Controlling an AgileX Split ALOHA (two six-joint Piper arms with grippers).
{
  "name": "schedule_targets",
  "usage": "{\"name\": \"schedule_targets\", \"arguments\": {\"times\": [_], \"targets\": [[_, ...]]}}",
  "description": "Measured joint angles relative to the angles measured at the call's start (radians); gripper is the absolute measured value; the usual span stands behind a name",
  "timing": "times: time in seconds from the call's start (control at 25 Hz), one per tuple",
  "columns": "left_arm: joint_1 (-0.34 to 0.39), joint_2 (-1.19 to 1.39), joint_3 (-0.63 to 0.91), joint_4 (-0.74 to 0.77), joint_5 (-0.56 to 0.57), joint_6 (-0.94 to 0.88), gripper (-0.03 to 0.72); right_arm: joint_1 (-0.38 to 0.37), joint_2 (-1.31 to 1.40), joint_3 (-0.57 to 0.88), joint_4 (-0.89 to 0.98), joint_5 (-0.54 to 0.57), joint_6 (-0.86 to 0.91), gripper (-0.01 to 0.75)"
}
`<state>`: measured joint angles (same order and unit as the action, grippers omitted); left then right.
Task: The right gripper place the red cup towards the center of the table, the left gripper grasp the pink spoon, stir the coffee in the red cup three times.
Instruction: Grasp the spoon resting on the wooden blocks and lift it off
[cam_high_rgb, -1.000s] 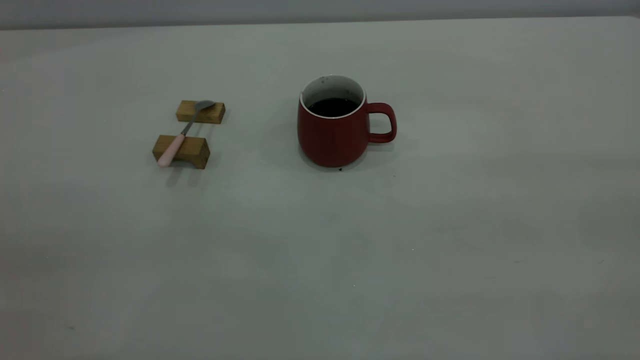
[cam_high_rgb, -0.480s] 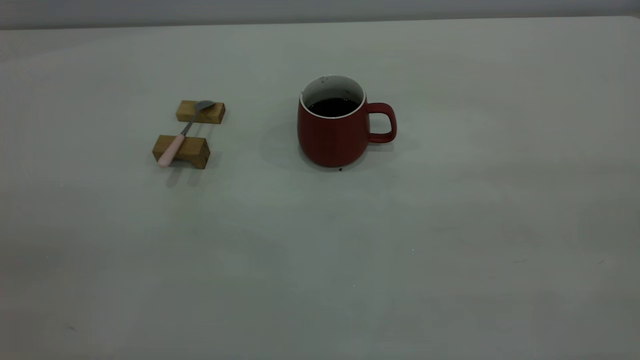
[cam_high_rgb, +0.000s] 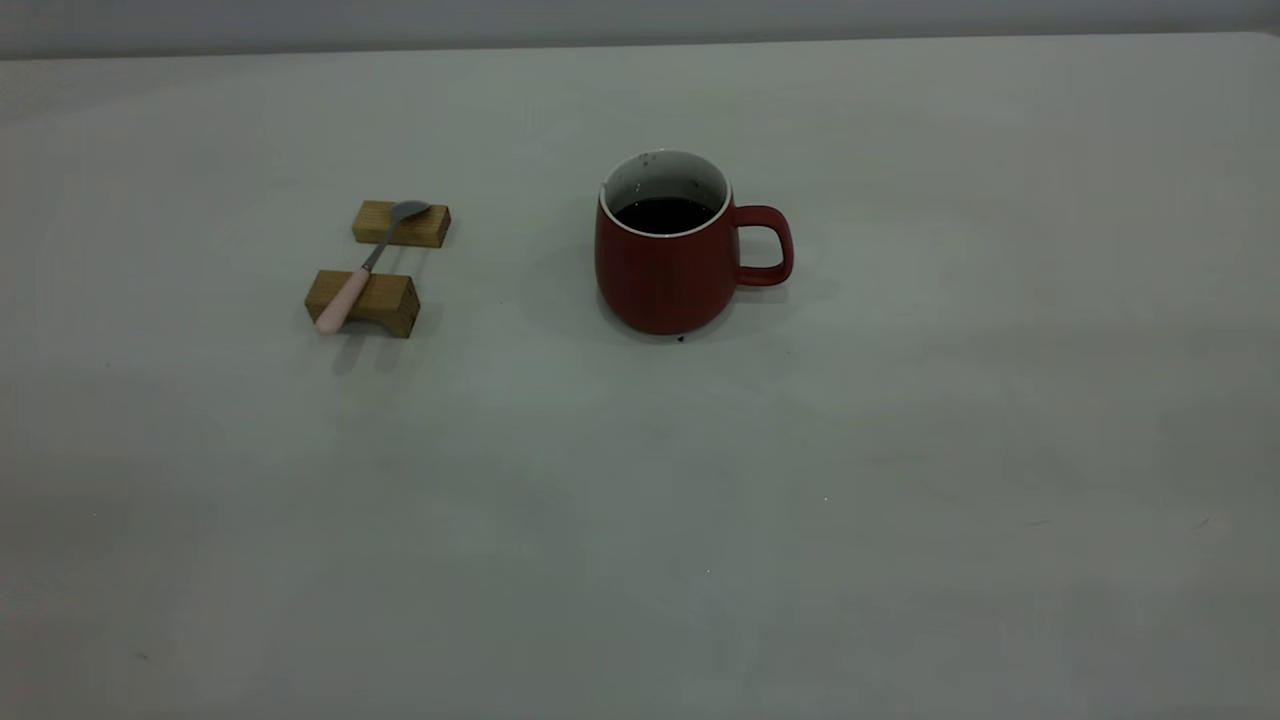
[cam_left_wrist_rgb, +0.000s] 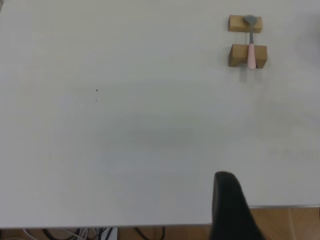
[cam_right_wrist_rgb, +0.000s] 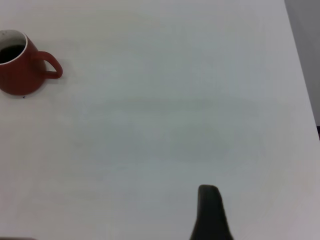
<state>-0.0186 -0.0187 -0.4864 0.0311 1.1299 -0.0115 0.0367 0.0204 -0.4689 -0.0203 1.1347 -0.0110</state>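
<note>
The red cup (cam_high_rgb: 665, 255) stands upright near the middle of the table (cam_high_rgb: 640, 520), its handle toward the right arm's side, with dark coffee (cam_high_rgb: 665, 213) inside. The pink spoon (cam_high_rgb: 365, 268) lies across two wooden blocks, left of the cup. Neither arm shows in the exterior view. In the left wrist view only a dark tip of the left gripper (cam_left_wrist_rgb: 225, 187) shows at the table's near edge, far from the pink spoon (cam_left_wrist_rgb: 251, 47). The right wrist view shows a dark tip of the right gripper (cam_right_wrist_rgb: 208, 196), far from the red cup (cam_right_wrist_rgb: 20, 65).
The far wooden block (cam_high_rgb: 401, 224) carries the spoon's bowl and the near block (cam_high_rgb: 363, 302) its handle. The table's edge (cam_left_wrist_rgb: 150, 225) borders a wooden floor and some cables (cam_left_wrist_rgb: 75, 233). Another table edge (cam_right_wrist_rgb: 301, 75) runs along the right arm's side.
</note>
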Motion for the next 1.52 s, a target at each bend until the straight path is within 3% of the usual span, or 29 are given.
{"name": "schedule_targets", "arguments": {"times": [0.28,0.64,0.88,1.08,1.32,1.52], "targets": [[0.000,0.042,-0.014,0.000,-0.012,-0.058,0.504,0.000,0.000,0.000,0.000,0.000,0.000,0.587],[0.000,0.645,-0.162,-0.031,-0.311,-0.056,0.678,0.000,0.000,0.000,0.000,0.000,0.000,0.587],[0.000,1.118,-0.270,-0.172,-0.468,0.041,0.678,0.000,0.000,0.000,0.000,0.000,0.000,0.587],[-0.046,1.468,-0.384,-0.256,-0.522,0.115,0.676,0.000,0.000,0.000,0.000,0.000,0.000,0.587],[-0.116,1.855,-0.560,-0.265,-0.554,0.124,0.673,0.000,0.000,0.000,0.000,0.000,0.000,0.587],[-0.134,2.059,-0.664,-0.266,-0.559,0.120,0.668,0.000,0.000,0.000,0.000,0.000,0.000,0.587]]}}
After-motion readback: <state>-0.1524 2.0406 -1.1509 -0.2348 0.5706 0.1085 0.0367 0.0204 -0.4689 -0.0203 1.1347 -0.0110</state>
